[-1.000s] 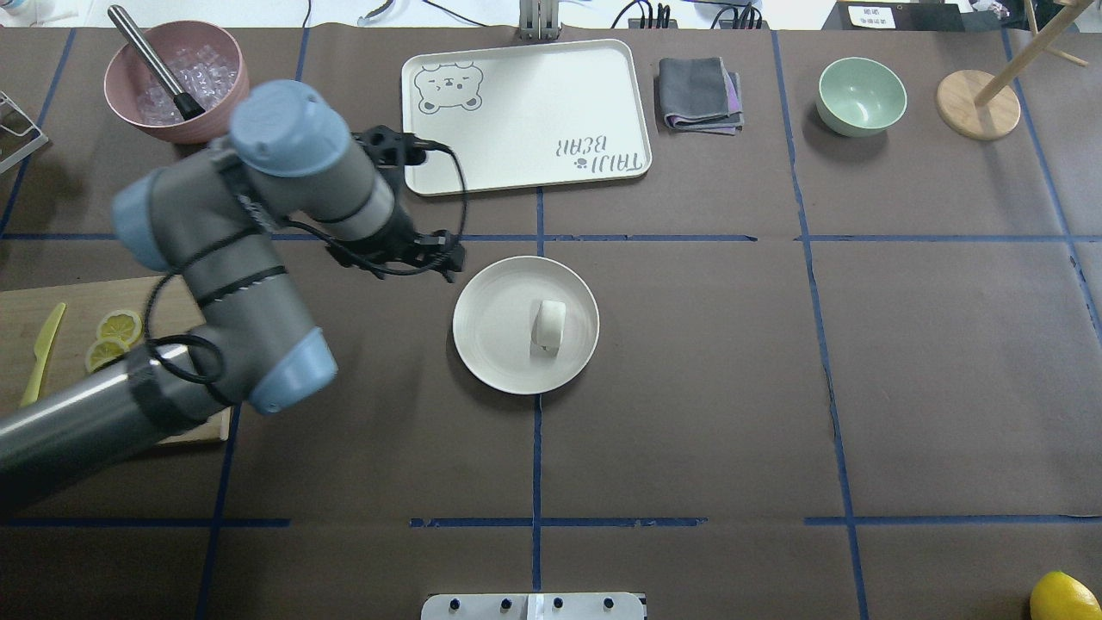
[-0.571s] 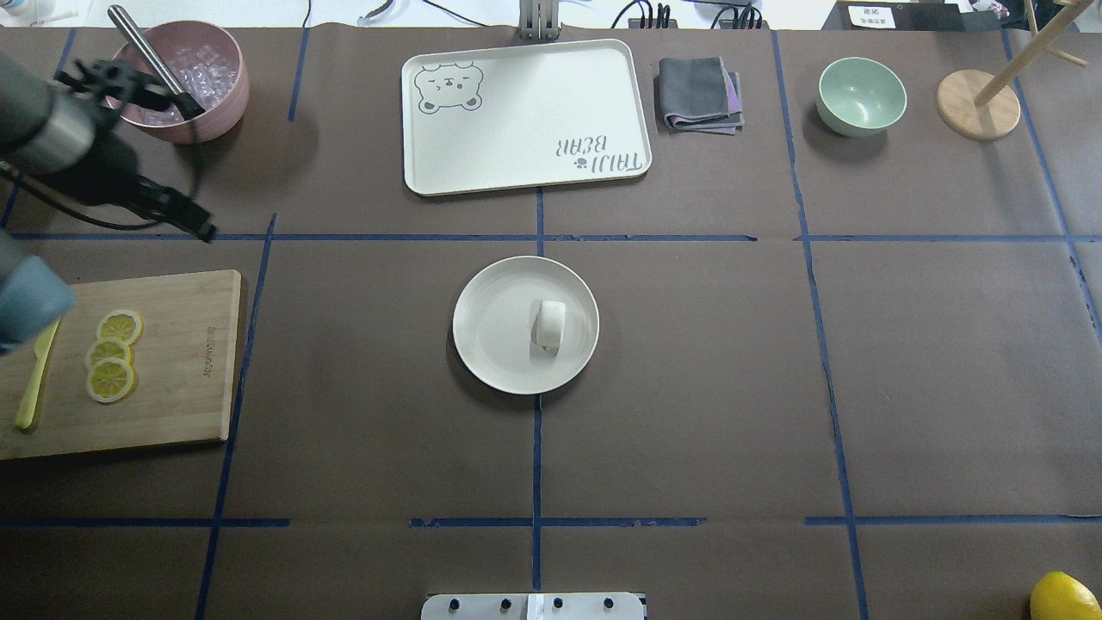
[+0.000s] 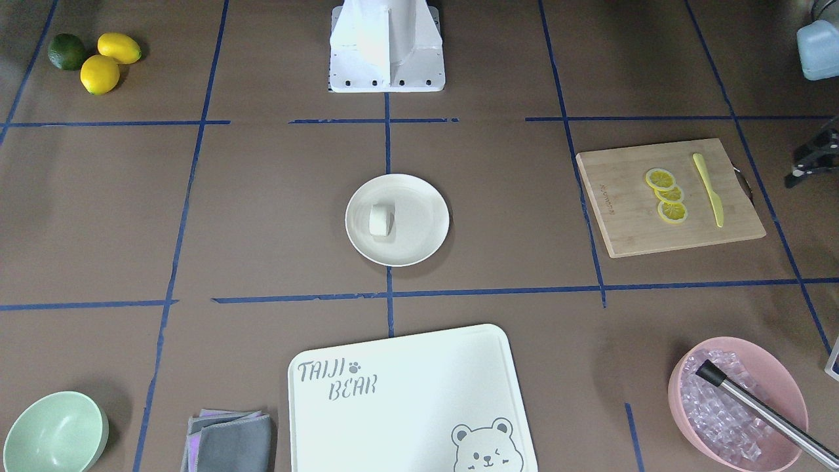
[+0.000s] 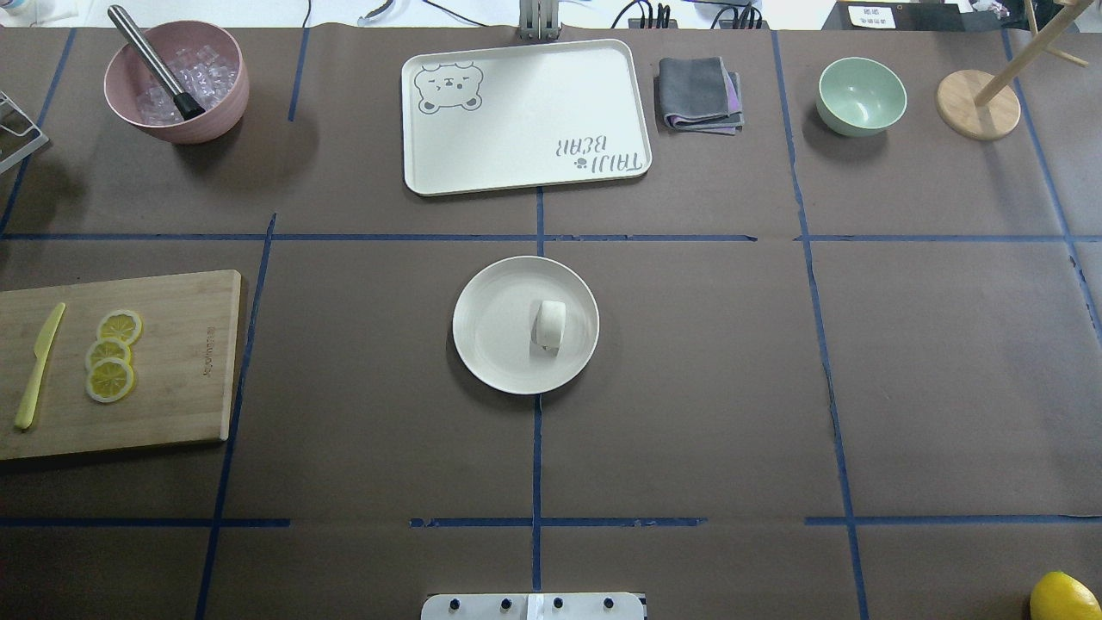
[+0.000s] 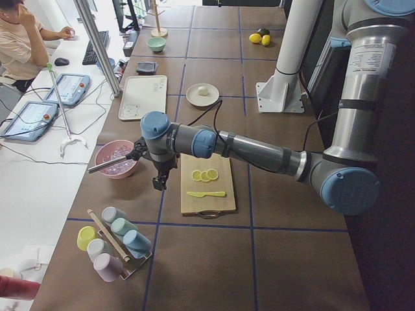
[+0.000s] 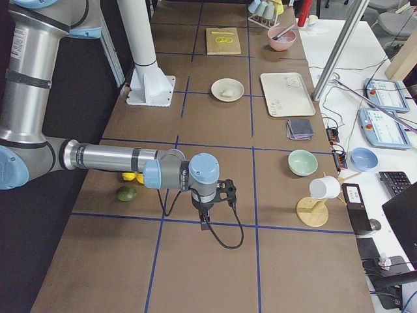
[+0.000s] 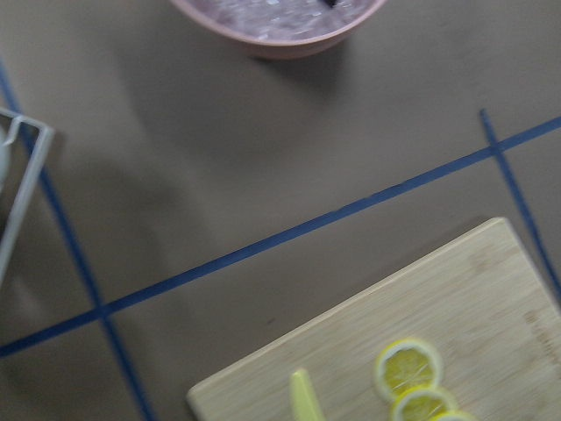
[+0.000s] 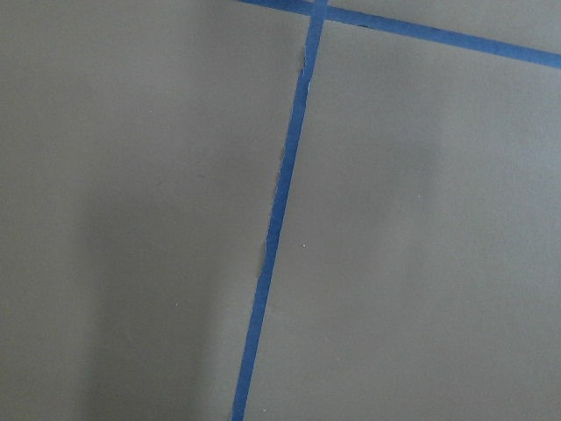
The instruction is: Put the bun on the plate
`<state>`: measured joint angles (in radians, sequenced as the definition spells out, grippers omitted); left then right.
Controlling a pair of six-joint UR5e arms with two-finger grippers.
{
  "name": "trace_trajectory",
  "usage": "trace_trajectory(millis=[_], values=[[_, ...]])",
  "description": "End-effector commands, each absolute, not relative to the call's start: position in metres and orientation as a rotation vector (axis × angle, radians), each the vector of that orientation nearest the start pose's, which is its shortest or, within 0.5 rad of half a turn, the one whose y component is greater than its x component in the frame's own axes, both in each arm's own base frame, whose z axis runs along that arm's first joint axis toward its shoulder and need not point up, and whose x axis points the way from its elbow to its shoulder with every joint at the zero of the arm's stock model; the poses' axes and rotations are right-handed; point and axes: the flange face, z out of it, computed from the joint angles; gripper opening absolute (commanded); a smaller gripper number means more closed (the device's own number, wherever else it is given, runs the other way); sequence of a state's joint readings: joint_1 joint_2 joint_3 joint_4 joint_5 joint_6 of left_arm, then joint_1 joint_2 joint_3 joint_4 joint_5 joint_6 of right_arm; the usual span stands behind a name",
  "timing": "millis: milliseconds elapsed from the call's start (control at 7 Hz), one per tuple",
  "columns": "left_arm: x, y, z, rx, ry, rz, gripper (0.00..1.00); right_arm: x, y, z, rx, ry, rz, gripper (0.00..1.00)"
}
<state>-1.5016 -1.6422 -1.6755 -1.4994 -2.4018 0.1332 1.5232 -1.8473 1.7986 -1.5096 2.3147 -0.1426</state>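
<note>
Withdrawn since a second ago, my left gripper (image 5: 157, 184) is moving beside the cutting board (image 4: 172, 370), both arms' jaws unreadable; bun (image 4: 548, 325) is sitting on plate (image 4: 491, 344), seemingly done.

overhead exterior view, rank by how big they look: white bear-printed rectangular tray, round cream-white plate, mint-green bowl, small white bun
1. white bear-printed rectangular tray
2. round cream-white plate
3. mint-green bowl
4. small white bun, lying on the plate
The gaps are plain; no two look alike.

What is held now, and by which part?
Nothing, apparently: the small white bun lies free on the round cream plate, left gripper and right gripper far away.
</note>
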Motion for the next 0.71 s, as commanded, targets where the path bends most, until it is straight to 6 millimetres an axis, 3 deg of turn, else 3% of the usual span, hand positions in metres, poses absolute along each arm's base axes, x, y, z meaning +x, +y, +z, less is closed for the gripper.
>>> trace_trajectory(millis=[0, 143, 429, 571], values=[[-0.0605, -0.4570, 0.6805, -0.041, 0.835, 0.098, 1.00, 0.0479, -0.3784, 0.6633, 0.046, -0.744, -0.187, 1.00], [-0.0612, -0.4476, 0.6890, -0.050, 0.836, 0.092, 1.00, 0.0479, -0.3778, 0.6631, 0.046, -0.744, -0.187, 1.00], [-0.0603, -0.4503, 0.6823, -0.041, 0.838, 0.092, 1.00, 0.0481, -0.3778, 0.6632, 0.047, -0.742, -0.190, 1.00], [-0.0599, -0.4496, 0.6887, -0.054, 0.834, 0.089, 1.00, 0.0480, -0.3780, 0.6623, 0.050, -0.742, -0.191, 1.00]])
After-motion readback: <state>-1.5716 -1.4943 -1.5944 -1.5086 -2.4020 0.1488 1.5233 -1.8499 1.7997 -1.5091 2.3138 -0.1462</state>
